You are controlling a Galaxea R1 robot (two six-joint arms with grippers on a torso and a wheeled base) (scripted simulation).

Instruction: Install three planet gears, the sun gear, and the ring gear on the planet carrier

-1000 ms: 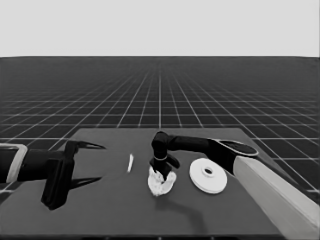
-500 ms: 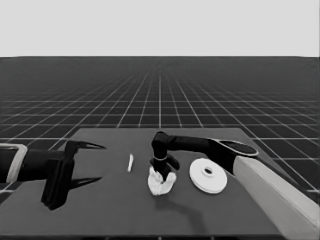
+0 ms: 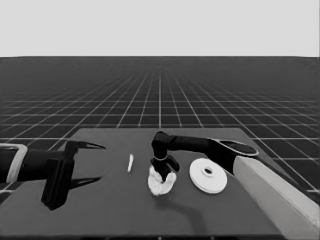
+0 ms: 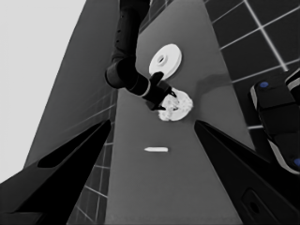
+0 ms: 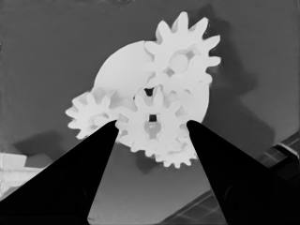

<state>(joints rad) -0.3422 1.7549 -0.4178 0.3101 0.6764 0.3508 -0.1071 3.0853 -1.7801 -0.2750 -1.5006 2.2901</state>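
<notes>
White carrier [image 5: 123,70], flat and round, near the middle of the table [image 3: 105,215], loaded with gears [image 3: 161,182]. In the right wrist view: one planet gear [image 5: 183,51] seated on the carrier's far side, a second [image 5: 91,114] overhanging its rim, a third [image 5: 177,157] only partly showing behind the middle one. Sun gear [image 5: 152,123] at the centre, teeth meshing with its neighbours, small square hole in its hub. Right gripper [image 5: 151,125] directly over the stack, fingers [image 3: 171,164] astride the sun gear, set narrow at about the gear's width; contact with the teeth cannot be told for sure. Right arm reaching in across the table's right edge.

Just beside the stack, toward the right edge, the ring gear [image 3: 208,175], lying flat, apart from the carrier, raised middle with a small hole. On the other side of the stack, a thin white piece [image 3: 130,163], lying alone.

Left gripper [image 3: 84,162] parked over the table's left end, fingers spread wide, nothing between them. Dark machinery with small blue lights [image 4: 276,122] past the table's edge in the left wrist view.
</notes>
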